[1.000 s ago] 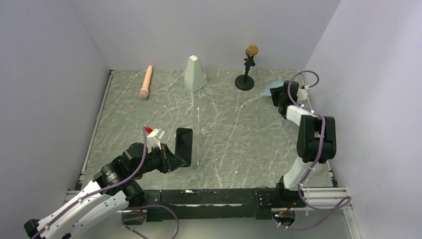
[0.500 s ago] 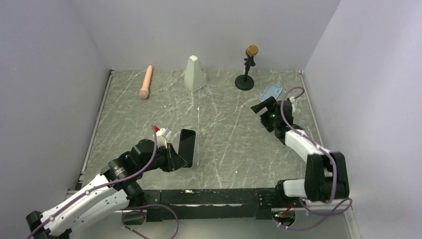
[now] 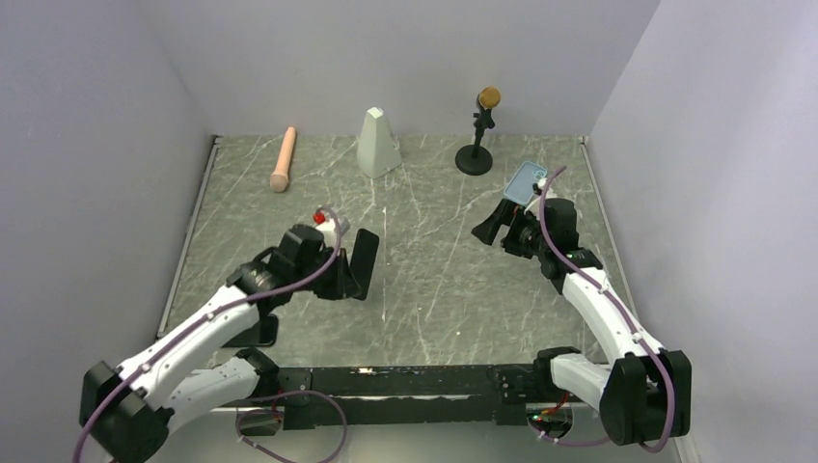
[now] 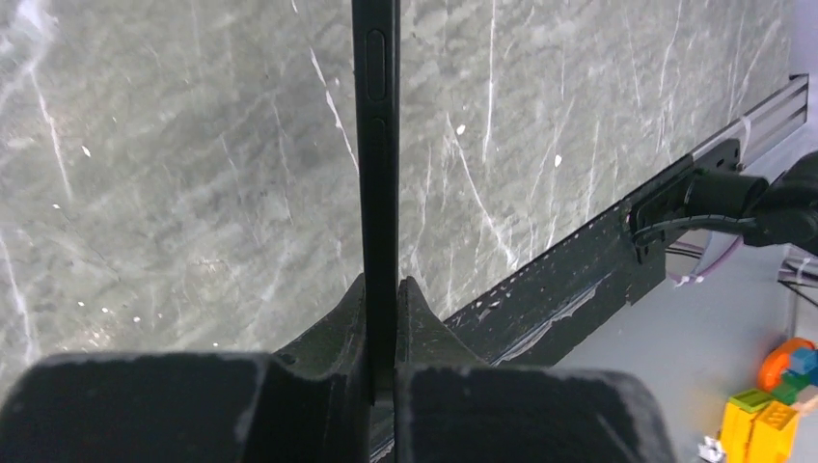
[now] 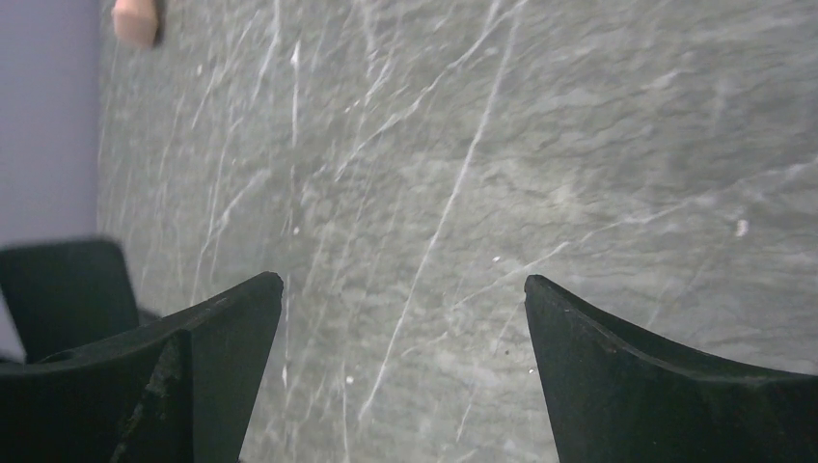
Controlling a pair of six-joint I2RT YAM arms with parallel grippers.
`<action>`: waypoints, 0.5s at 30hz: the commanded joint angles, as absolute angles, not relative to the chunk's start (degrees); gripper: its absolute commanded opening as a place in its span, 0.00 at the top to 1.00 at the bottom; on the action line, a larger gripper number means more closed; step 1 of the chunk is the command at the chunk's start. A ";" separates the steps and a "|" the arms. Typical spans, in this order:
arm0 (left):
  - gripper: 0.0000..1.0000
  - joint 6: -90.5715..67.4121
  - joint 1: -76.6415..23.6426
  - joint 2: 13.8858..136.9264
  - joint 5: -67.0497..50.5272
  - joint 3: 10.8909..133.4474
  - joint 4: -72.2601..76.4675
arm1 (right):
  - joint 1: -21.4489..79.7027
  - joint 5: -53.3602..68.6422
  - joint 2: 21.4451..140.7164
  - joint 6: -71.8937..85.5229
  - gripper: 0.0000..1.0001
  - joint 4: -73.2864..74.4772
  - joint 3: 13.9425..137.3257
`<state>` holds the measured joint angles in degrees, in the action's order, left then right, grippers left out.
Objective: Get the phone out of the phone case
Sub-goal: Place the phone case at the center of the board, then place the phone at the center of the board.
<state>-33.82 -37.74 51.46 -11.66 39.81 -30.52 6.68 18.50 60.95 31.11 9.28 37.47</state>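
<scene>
The light-blue phone case (image 3: 527, 181) lies flat at the back right of the table, empty, just behind my right arm. My left gripper (image 3: 345, 275) is shut on the black phone (image 3: 362, 261) and holds it upright on its edge left of the table's middle. In the left wrist view the phone (image 4: 376, 145) shows edge-on between the fingers (image 4: 415, 318). My right gripper (image 3: 487, 231) is open and empty, above the table to the near left of the case. Its fingers (image 5: 222, 328) stand wide apart over bare marble. The phone also shows at the left edge of the right wrist view (image 5: 63, 289).
At the back stand a white cone-shaped block (image 3: 377, 141), a small microphone on a black stand (image 3: 479, 130) and a pink cylinder (image 3: 283, 160) lying flat. White walls close in three sides. A black rail (image 3: 424, 381) runs along the near edge.
My right arm swung back from the case and left toward the middle, leaving the case on the table. My left gripper carried the phone a little farther from the near edge.
</scene>
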 commanded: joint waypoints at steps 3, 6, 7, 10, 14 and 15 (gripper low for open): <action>1.00 -15.41 -30.06 70.29 -28.13 58.84 -37.91 | 7.71 27.92 59.54 26.20 0.00 12.89 42.45; 1.00 -5.72 -29.31 83.30 -33.54 70.11 -48.58 | 7.86 31.21 57.78 27.67 0.00 11.22 40.96; 1.00 -2.71 -29.31 86.57 -35.59 72.44 -50.25 | 7.88 31.66 57.00 28.07 0.00 10.98 40.47; 1.00 5.62 -29.60 95.56 -35.46 79.02 -53.92 | 7.96 31.83 53.92 27.94 0.00 12.13 39.53; 1.00 15.49 -29.84 106.84 -37.06 87.57 -58.11 | 7.99 30.21 49.16 27.74 0.00 14.34 38.83; 1.00 17.89 -30.02 109.46 -37.15 89.39 -59.34 | 7.98 29.98 47.94 28.21 0.00 14.59 38.51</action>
